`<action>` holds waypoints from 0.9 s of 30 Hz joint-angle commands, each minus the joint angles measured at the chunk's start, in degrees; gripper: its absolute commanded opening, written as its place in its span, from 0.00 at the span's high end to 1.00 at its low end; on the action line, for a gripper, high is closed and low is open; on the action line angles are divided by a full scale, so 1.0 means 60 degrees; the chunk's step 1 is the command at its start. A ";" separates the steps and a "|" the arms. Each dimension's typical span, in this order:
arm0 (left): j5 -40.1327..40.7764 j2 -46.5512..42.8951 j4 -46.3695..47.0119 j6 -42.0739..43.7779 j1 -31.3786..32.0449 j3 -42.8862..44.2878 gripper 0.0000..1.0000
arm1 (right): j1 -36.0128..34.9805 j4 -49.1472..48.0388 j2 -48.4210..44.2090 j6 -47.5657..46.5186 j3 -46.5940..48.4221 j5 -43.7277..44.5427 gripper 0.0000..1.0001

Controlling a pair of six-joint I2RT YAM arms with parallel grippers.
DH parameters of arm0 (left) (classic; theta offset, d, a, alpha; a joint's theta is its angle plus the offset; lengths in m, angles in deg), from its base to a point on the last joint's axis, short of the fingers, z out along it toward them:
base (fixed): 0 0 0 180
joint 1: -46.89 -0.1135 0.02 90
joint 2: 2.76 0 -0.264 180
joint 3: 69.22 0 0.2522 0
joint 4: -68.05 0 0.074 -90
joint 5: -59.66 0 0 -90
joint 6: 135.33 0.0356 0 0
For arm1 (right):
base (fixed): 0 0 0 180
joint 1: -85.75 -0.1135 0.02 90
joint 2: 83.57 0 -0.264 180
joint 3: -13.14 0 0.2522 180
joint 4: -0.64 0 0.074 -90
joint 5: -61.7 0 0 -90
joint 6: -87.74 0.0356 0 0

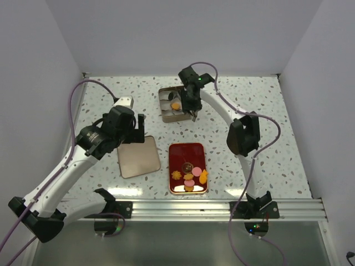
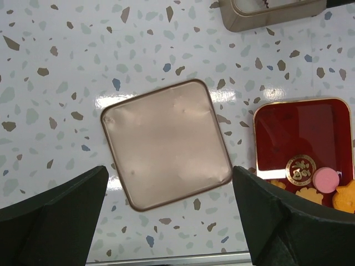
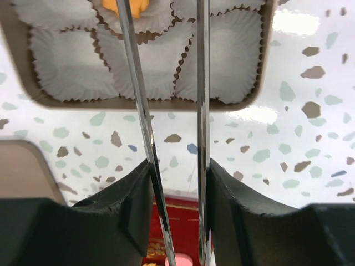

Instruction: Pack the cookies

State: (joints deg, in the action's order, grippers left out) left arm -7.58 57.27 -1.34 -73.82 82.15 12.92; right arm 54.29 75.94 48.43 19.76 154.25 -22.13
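Observation:
Several cookies (image 1: pixel 190 176) lie at the near end of the red tray (image 1: pixel 187 152): a pink disc (image 1: pixel 196 170), an irregular orange one (image 1: pixel 203 177), others in orange and brown. One orange cookie (image 1: pixel 175 105) sits in a paper cup in the square tin (image 1: pixel 164 113) at the back. My right gripper (image 1: pixel 192 108) is shut on the metal tongs (image 3: pixel 202 83), whose arms stand slightly apart and empty over the tin (image 3: pixel 72 102), next to that orange cookie (image 3: pixel 137 5). My left gripper (image 2: pixel 170 172) is open and empty, above the tin lid (image 2: pixel 163 141).
The lid (image 1: pixel 138 156) lies flat left of the red tray. The tin holds several empty white paper cups (image 3: pixel 66 64). The left wrist view shows the tray (image 2: pixel 299 127) with a pink cookie (image 2: pixel 326 180). An aluminium rail (image 1: pixel 222 208) runs along the near edge.

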 commanded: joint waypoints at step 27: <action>-0.0293 -0.0572 0.0497 -0.0012 -0.0018 -0.0102 0.00 | -0.2342 0.2751 -0.8200 0.1719 -0.5575 -0.1336 0.58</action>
State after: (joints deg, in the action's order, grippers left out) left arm -8.60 54.27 -0.95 -74.26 82.15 12.86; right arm 42.03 89.79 3.28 26.10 125.79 -27.44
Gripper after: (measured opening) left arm 0.997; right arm 0.429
